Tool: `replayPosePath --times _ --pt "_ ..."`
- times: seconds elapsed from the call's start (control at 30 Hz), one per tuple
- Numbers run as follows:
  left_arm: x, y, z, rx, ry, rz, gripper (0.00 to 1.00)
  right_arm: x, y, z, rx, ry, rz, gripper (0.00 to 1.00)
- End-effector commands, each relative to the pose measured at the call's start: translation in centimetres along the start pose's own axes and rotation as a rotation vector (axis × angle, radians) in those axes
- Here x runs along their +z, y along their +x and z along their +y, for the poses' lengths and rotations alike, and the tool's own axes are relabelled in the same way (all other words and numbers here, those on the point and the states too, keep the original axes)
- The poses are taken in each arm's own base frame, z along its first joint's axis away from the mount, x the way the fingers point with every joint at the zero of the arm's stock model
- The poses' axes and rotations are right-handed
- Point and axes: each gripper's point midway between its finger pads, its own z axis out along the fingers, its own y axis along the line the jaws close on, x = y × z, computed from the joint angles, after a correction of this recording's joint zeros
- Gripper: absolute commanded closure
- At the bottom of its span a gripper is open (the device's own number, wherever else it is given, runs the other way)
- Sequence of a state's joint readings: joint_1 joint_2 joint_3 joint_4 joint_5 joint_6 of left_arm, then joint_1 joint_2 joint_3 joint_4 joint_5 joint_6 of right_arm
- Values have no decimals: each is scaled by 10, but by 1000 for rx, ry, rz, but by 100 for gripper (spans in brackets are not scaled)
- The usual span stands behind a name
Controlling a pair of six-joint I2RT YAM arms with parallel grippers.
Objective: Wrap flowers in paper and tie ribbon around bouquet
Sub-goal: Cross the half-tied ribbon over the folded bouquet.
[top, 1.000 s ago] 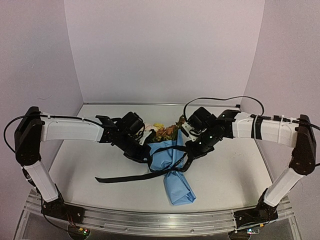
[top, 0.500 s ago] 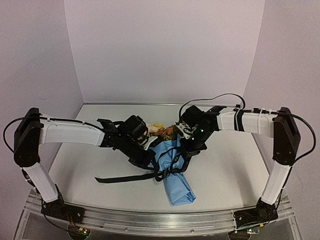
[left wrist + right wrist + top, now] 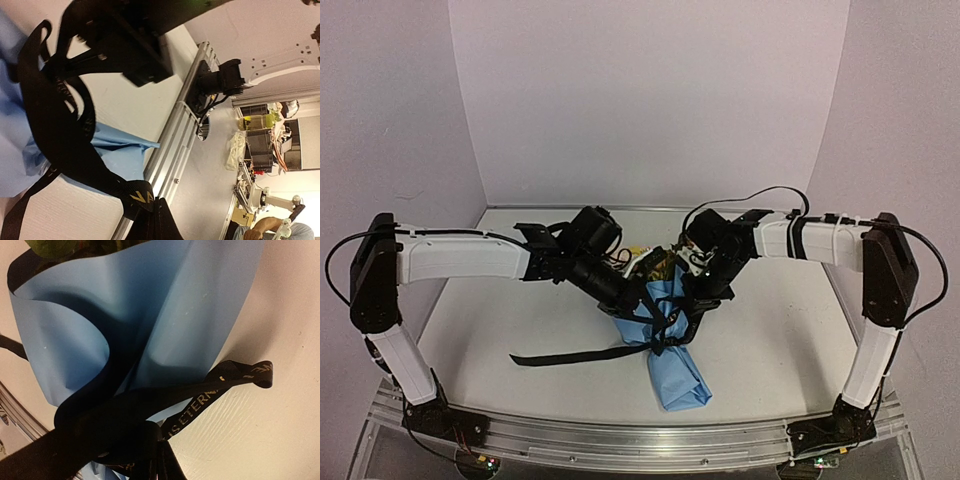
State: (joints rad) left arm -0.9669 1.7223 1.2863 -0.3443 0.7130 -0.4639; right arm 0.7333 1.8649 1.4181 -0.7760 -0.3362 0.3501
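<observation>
Partial gold lettering "IS ETERN" on the ribbon

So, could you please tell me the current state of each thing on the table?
Flowers: wrapped, blooms showing at far end.
Paper: rolled into a cone, lying flat.
Ribbon: looped round the paper, one tail trailing left.
Left gripper: shut on ribbon.
Right gripper: shut on ribbon.

The black ribbon lay across the curled light blue paper's lower edge, its lettered loop resting on the white table; green leaves showed above.
</observation>
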Motion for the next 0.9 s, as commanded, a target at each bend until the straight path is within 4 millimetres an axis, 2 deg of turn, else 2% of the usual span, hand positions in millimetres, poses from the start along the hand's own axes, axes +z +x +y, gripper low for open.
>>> replayPosePath --times 0.0,0.1,0.2,0.3,0.37,0.57,0.67,0.87 --pt "-1 -23 -43 85 133 -61 100 -9 -7 5 13 -18 -18 100" --pt "-11 -33 -27 6 35 -178 100 -16 -3 6 15 -22 -28 100" --pt "-34 -33 -9 -88 -80 -311 100 -24 0 7 15 -27 -38 100" --pt "-52 -19 19 -250 -173 -392 100 -36 3 12 5 -39 -46 100" --pt "-56 -10 29 -337 -192 -404 100 -43 5 16 -11 -40 -52 100" --pt "-33 19 29 -475 -135 -280 100 -54 2 18 -51 -15 -53 100" --pt "-23 29 21 -480 -113 -226 100 -56 -7 19 -71 -2 -62 100" --pt "-7 43 -2 -434 -102 -120 100 -46 -23 22 -73 -1 -45 100"
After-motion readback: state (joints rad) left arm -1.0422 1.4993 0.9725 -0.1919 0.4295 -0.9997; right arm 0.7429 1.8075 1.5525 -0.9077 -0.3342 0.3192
